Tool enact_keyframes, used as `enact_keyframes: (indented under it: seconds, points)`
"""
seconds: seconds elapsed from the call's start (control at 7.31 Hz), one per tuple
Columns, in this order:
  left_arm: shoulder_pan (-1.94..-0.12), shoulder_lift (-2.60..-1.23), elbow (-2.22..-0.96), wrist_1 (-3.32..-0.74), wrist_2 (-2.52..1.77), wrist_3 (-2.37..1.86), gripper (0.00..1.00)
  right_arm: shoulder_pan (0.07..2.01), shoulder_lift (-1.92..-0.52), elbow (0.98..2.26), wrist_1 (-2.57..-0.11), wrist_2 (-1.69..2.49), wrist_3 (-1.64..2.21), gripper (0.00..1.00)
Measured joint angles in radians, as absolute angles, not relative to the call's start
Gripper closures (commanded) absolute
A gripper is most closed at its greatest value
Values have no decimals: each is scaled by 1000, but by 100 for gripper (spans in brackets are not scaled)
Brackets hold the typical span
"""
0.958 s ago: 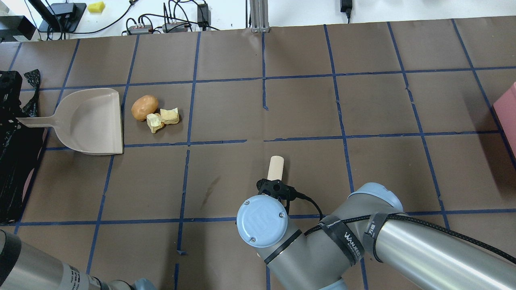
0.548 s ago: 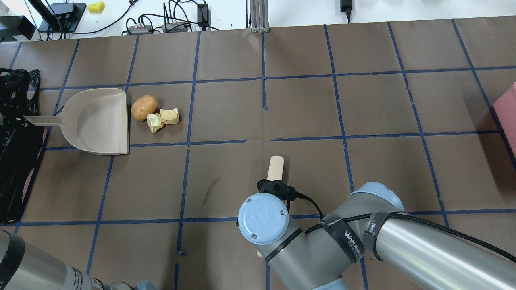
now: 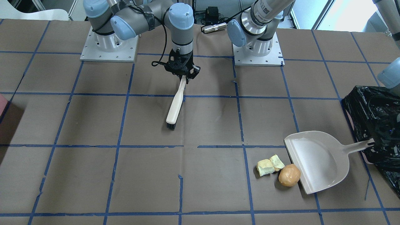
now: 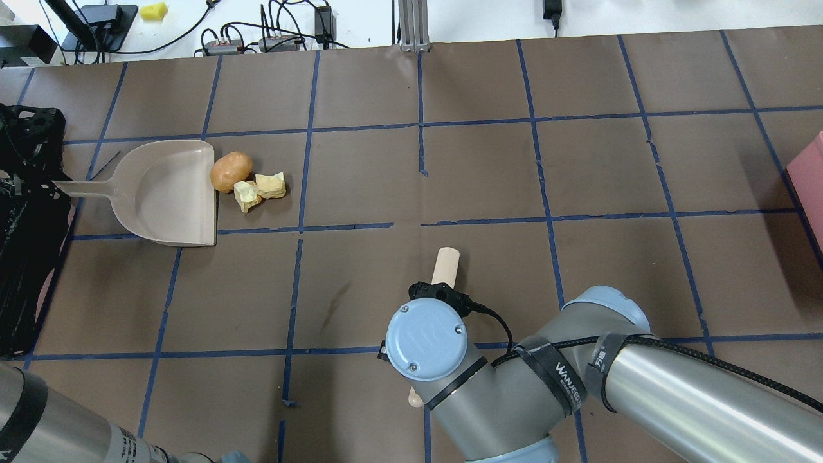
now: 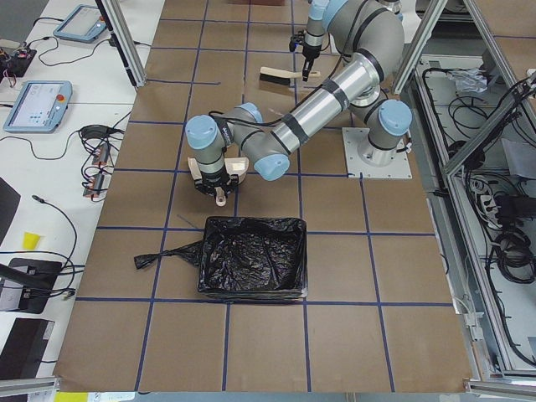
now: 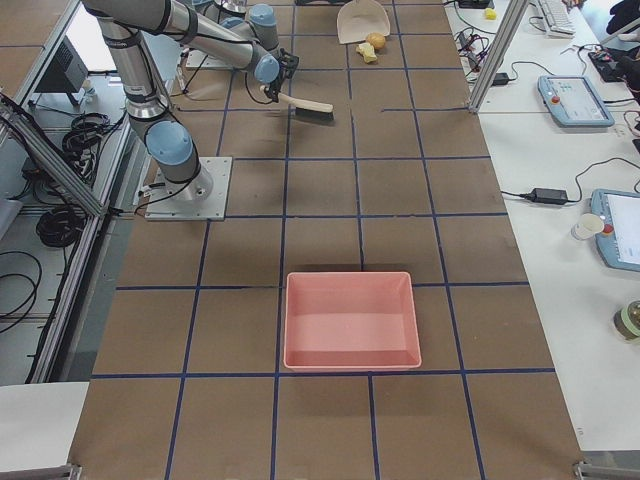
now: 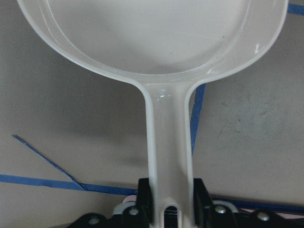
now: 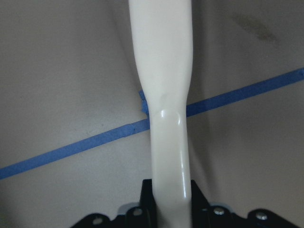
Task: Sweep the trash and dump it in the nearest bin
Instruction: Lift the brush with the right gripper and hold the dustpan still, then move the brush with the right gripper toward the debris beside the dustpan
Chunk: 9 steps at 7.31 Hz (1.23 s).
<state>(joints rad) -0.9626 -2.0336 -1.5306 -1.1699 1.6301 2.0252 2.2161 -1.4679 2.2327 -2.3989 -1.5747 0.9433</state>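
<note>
The trash is an orange-tan potato-like lump point(image 4: 230, 171) and two pale yellow-green spongy chunks point(image 4: 247, 195) point(image 4: 271, 185), lying together left of centre. A beige dustpan point(image 4: 167, 193) is held tilted, its handle raised off the table, its front lip touching the lump. My left gripper point(image 7: 171, 202) is shut on the dustpan's handle, at the edge of the black-lined bin point(image 3: 375, 118). My right gripper point(image 3: 182, 74) is shut on the handle of a cream brush point(image 3: 175, 106), whose black bristles point(image 3: 171, 126) rest near the table's middle, far from the trash.
The black-bagged bin point(image 5: 251, 255) stands at the table's left end, just behind the dustpan handle. A pink tray-like bin point(image 6: 350, 320) stands at the far right end. Blue tape lines grid the brown table point(image 4: 578, 173). Cables and devices lie beyond the far edge.
The dustpan has slid right toward the trash, and its lip now meets the orange lump. The right wrist shifted slightly and the brush tilted a little.
</note>
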Motion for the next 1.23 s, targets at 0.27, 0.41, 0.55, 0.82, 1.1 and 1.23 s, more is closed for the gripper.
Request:
enact_keyframes:
  seconds: [0.27,0.41,0.55,0.82,1.1,1.23]
  points:
    - [-967,-2049,-1529,-1169,1628,2022,93,2207,-1467,2202,-2378,-1578,896,85]
    - [-969,-2052,-1527,-1168,1628,2022,93,2197,-1465,2149,-2325,-1583,849,85]
    - [-970,-2053,-1527,-1168,1628,2021,93,2182,-1463,2079,-2261,-1587,811,85]
    - [-978,-2053,-1528,-1167,1628,2020,93,2143,-1447,1987,-2214,-1598,746,85]
    - [-987,-2054,-1530,-1167,1628,2018,93,2086,-1407,1941,-2231,-1643,677,84]
    - [-990,-2054,-1530,-1167,1628,2017,93,2064,-1394,1920,-2234,-1655,668,84]
